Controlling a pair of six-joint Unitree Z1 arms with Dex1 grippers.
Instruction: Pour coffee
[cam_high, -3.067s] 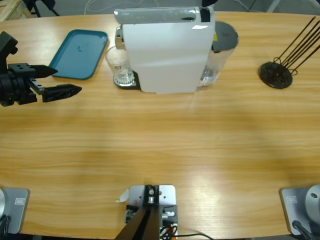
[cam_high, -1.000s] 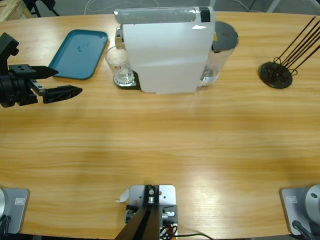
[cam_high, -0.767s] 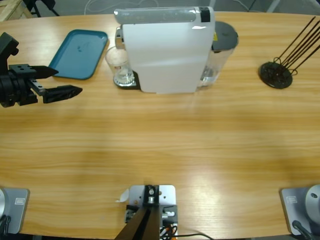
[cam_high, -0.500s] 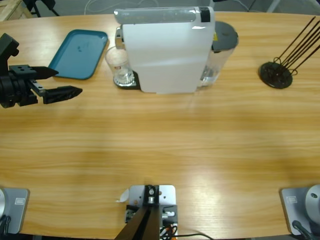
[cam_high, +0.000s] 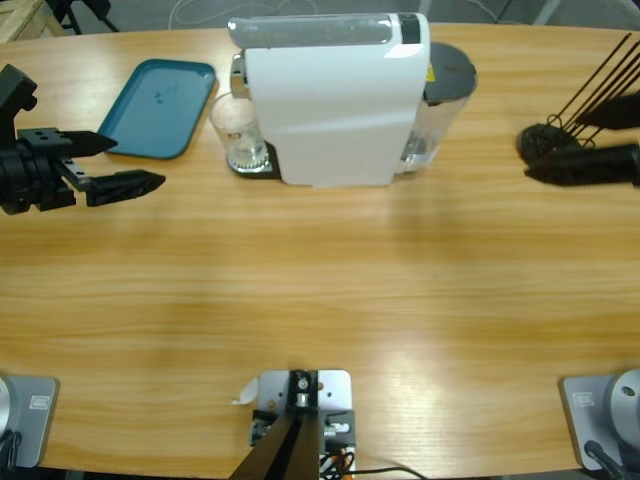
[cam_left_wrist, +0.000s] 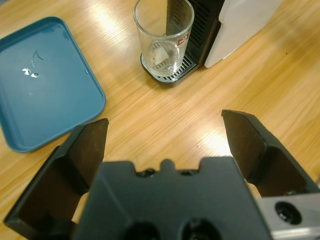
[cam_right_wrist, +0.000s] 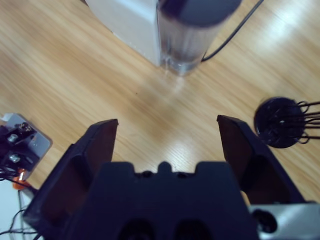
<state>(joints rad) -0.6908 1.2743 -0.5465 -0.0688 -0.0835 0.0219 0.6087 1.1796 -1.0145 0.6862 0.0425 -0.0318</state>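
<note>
Left wrist view, red-marked glass (cam_left_wrist: 164, 37) under machine (cam_high: 335, 95), both grippers' fingers apart, gripping nothing

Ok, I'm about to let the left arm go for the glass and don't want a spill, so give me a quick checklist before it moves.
1. Left gripper open and empty: ok.
2. Glass upright on the drip tray of the coffee machine: ok.
3. Table between left gripper and glass free of obstacles: ok.
4. Coffee in the glass: cannot tell; only a shallow pale layer at the bottom.
5. Teal tray beside the glass, not touching it: ok.
6. Right gripper open, away from the glass, near the black wire rack: ok.
</note>
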